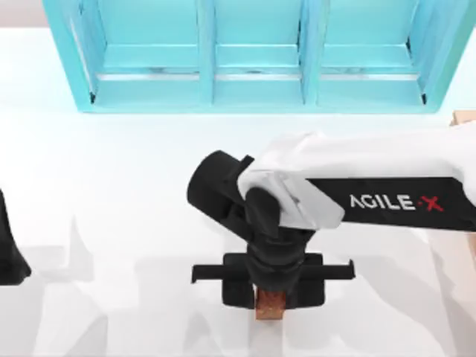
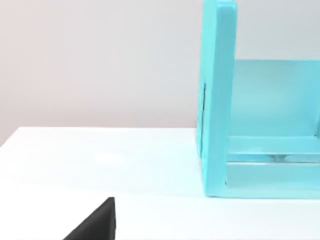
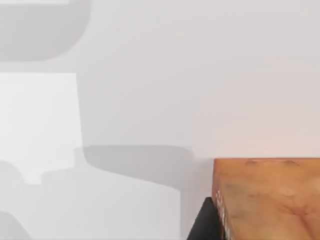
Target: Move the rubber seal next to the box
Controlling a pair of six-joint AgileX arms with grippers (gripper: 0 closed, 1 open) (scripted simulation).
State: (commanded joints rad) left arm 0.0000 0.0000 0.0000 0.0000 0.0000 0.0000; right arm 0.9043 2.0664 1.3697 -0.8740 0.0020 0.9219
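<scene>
The rubber seal (image 1: 271, 306), a small reddish-brown block with orange speckles, sits near the table's front edge, a little right of centre. My right gripper (image 1: 271, 297) reaches down over it from the right and is shut on it. In the right wrist view the rubber seal (image 3: 270, 200) is close up, with one black finger (image 3: 204, 222) pressed against its side. A tan corner of the box (image 1: 465, 117) peeks in at the table's right edge, partly hidden behind my right arm. My left arm (image 1: 7, 253) is parked at the left edge.
A big turquoise shelf unit (image 1: 253, 56) runs along the back of the table, and its end wall (image 2: 217, 100) stands close in the left wrist view. White tabletop (image 1: 111, 186) lies between the arms and in front of the shelf.
</scene>
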